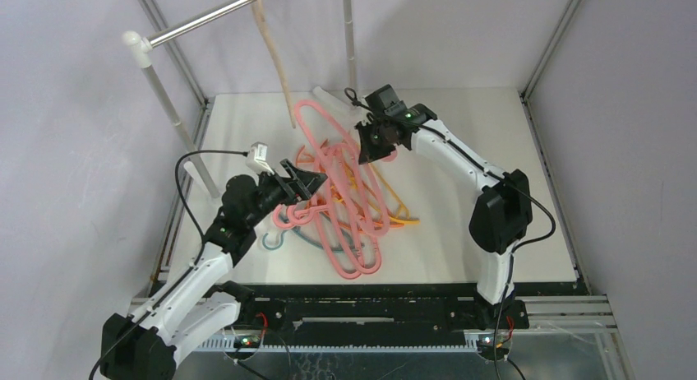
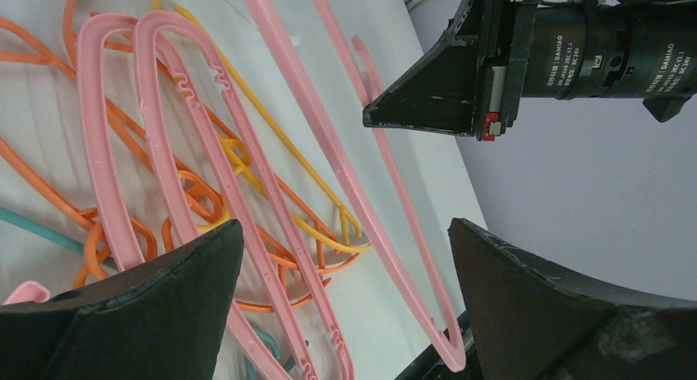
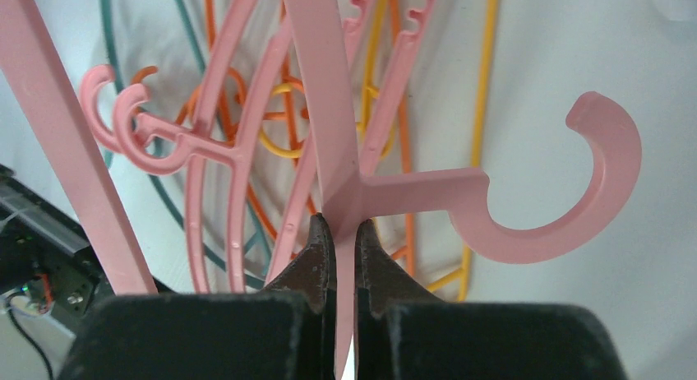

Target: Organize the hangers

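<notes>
The right gripper [image 3: 337,232] is pinching a pink hanger [image 3: 322,84] at its neck, fingers pressed together on the junction where the hook [image 3: 604,162] is branching off. In the right wrist view the hook is pointing toward 3 o'clock, while the hanger's long body is running away from the fingers toward 12.

In the top view the rail [image 1: 214,16] is lying at about 11 o'clock from this gripper, with a beige hanger [image 1: 275,59] already hanging on it. The pile [image 1: 353,215] is lying at 6 o'clock, in mid-table.

The left gripper [image 1: 306,183] is hovering spread wide at the pile's 9 o'clock edge, holding nothing. It is nearer the rail's post, but the right one has the hanger, so the hook probably needs turning toward 11 before reaching the rail.
</notes>
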You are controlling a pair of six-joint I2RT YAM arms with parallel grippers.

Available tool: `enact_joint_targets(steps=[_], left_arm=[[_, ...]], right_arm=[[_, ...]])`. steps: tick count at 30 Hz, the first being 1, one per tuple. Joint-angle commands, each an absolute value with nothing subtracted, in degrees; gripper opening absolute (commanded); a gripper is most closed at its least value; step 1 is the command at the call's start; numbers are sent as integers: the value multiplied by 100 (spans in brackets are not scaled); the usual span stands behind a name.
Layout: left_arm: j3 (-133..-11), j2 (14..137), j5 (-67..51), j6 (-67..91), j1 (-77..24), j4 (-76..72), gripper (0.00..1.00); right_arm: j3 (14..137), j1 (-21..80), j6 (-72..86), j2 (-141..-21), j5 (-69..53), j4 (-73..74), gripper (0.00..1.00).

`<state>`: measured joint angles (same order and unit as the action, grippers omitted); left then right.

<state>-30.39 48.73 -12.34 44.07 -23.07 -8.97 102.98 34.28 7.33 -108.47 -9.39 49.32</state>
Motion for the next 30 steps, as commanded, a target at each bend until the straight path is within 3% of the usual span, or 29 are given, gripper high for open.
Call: enact_joint_targets(steps=[1, 16, 18, 19, 20, 21, 22, 27, 28, 30], left_arm=[[-2843, 4891, -1299, 4534, -2334, -1392, 100], [-2960, 5445, -1312, 4627, -2336, -1863, 99], [-2981, 5526, -1446, 4659, -2337, -1970, 80], [-3005, 5559, -1495, 4673, -2333, -1999, 61], [-3031, 5591, -1519, 4675, -2333, -1983, 30], [-3071, 5624, -1507, 4694, -2337, -1904, 6], [-3079, 5652, -1527, 4700, -2338, -1877, 1], [-3052, 5599, -1495, 4728, -2327, -1835, 0], [-3041, 5521, -1376, 4729, -2328, -1762, 0], [-3035, 5315, -1029, 4760, -2310, -1460, 0]], right_arm=[[10824, 3633, 961, -10894, -1222, 4917, 0], [11035, 4254, 1060, -10899, -1332, 5255, 0], [11039, 4292, 1061, -10879, -1306, 5256, 0], [11046, 4304, 1068, -10866, -1301, 5248, 0], [11054, 4306, 1072, -10851, -1301, 5247, 0], [11056, 4307, 1072, -10840, -1307, 5240, 0], [11059, 4307, 1072, -10830, -1316, 5239, 0], [11085, 4307, 1039, -10778, -1308, 5376, 0], [11060, 4307, 1021, -10731, -1301, 5433, 2], [10850, 4307, 984, -10510, -1318, 5458, 22]])
